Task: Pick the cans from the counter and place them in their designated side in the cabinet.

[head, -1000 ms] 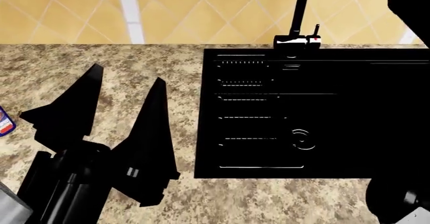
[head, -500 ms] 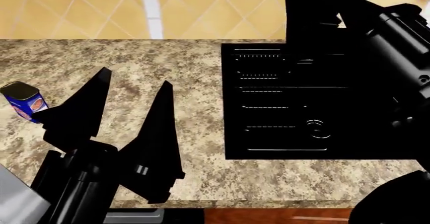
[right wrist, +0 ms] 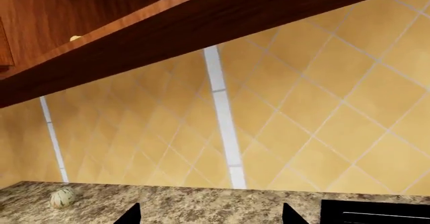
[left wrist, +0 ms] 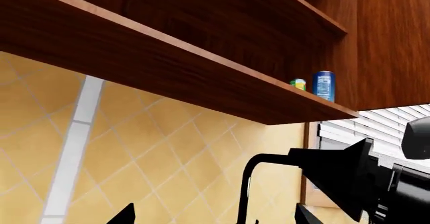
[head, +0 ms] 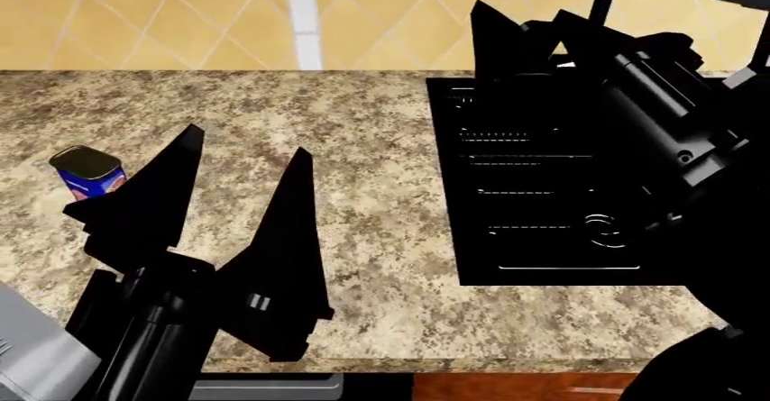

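Note:
The blue can with a dark top stands on the granite counter at the far left, partly hidden behind my left gripper's outer finger. My left gripper is open and empty, hovering over the counter just right of that can. My right gripper is open and empty, raised over the back of the sink. In the left wrist view a reddish-brown wall cabinet shelf holds a blue can and a yellow-green can. No yellow-green can shows on the counter.
The black inset sink with its faucet fills the counter's right part. A pale ball-like thing lies on the counter by the tiled wall. A reddish-brown front and a silver handle show below the counter's edge.
The head view has shifted, so the blue can has come further into view at the left. My right arm has come further into view over the sink. My left gripper stays open.

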Tool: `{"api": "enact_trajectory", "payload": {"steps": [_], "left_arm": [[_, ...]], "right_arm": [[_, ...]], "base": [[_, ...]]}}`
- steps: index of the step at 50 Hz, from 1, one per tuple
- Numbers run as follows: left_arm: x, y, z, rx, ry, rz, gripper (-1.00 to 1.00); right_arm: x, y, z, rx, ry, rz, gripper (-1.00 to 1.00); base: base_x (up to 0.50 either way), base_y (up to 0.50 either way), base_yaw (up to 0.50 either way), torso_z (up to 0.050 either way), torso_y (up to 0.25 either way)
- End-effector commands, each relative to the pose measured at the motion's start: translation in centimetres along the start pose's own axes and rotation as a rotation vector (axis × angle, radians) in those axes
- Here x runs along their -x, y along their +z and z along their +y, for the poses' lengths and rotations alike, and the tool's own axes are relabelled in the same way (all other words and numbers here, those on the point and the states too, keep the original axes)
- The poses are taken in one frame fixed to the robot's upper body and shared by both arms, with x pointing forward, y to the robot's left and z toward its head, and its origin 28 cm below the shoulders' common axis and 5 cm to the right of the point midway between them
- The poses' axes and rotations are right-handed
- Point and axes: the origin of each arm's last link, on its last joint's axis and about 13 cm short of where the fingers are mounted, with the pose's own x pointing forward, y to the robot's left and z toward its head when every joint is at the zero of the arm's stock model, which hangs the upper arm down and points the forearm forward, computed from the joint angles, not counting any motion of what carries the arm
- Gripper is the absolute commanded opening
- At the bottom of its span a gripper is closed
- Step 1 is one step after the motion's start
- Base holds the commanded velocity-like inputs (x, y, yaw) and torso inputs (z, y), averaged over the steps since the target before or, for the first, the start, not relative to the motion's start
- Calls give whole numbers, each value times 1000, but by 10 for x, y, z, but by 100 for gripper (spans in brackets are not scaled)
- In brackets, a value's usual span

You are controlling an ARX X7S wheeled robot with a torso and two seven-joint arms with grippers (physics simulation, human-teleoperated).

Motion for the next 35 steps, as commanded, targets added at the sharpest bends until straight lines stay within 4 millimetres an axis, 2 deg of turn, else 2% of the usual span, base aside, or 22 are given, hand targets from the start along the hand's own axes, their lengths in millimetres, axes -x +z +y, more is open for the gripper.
{"api": "enact_trajectory", "payload": {"steps": [1, 8, 26, 35], "left_arm": [[0, 0, 0, -1, 1, -3, 100], [0, 1, 0, -5, 4, -5, 100], [2, 2, 1, -12, 21, -4, 100], [3, 1, 1, -9, 23, -7, 100]], "right_arm": [[2, 0, 1, 8, 8, 1, 100], [10, 2, 3, 5, 2, -2, 100], [2, -5, 3, 5, 5, 7, 100], [9, 0, 4, 10, 9, 8, 100]], "base": [[0, 191, 0, 0, 0], [-9, 213, 0, 0, 0], [-26, 231, 0, 0, 0], [-25, 230, 0, 0, 0]]}}
